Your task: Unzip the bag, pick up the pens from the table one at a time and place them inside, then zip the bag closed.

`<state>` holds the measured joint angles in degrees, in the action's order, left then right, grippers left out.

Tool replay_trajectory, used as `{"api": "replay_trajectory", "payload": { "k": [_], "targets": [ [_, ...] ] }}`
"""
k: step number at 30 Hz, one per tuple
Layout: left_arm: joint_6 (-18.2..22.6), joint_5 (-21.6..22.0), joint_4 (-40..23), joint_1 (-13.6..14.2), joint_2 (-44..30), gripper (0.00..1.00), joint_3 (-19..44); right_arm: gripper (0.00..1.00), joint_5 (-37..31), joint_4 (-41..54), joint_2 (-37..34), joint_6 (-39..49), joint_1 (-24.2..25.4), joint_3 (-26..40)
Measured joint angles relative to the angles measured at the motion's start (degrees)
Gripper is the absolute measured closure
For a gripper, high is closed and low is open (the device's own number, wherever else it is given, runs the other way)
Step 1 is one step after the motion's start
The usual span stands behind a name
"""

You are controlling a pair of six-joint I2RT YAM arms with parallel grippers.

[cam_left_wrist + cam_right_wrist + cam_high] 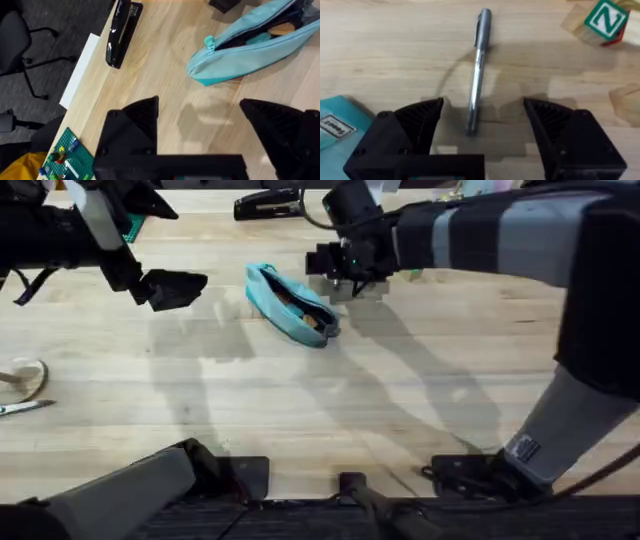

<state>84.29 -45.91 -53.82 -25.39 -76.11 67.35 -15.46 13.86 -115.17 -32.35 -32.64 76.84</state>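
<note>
Your bag [291,303] gapes unzipped; your right gripper [482,125], spread wide, straddles the pen [477,75], still ungrasped, zipping along.

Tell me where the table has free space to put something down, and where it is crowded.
The table is bare in a wide band between the bag and the arm bases. It is crowded at the far side: the right claw hangs open over the pen beside the bag, with the stapler behind.
</note>
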Motion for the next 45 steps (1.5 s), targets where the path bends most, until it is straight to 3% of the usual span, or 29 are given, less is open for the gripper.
{"api": "replay_trajectory", "payload": {
  "k": [6,8,14,18,29,36,42,43,45],
  "targets": [
    [0.0,0.0,0.0,0.0,0.0,0.008,0.0,0.017,-0.7,-0.2,-0.6,0.0,-0.4,0.6],
    [0.0,0.0,0.0,0.0,0.0,0.008,0.0,0.108,-1.3,-0.1,-0.7,0.0,-0.4,0.6],
    [0.0,-0.2,0.0,0.0,0.0,0.008,0.0,0.716,-2.2,-0.3,-1.1,0.2,-0.3,0.6],
    [0.0,-0.2,0.0,0.0,0.0,0.008,0.0,0.955,-2.4,-0.4,-1.2,0.1,-0.3,0.7],
    [0.0,-0.4,0.0,0.0,0.0,0.008,0.0,0.969,-2.5,-0.6,-1.1,0.2,-0.3,0.8],
    [0.0,-0.4,0.0,0.0,0.0,0.008,0.0,0.969,-1.1,0.0,0.0,7.2,-0.4,0.8],
    [0.0,-0.4,0.0,0.0,0.0,0.008,0.0,0.970,-0.1,0.1,7.2,12.9,-0.6,0.8],
    [0.0,-0.4,0.0,0.0,0.0,0.008,0.0,0.970,0.1,0.1,12.2,14.9,-0.6,0.8],
    [0.0,-0.4,0.0,0.0,0.0,0.008,0.0,0.969,0.1,0.1,14.9,15.7,-0.6,0.8]
  ]
}}
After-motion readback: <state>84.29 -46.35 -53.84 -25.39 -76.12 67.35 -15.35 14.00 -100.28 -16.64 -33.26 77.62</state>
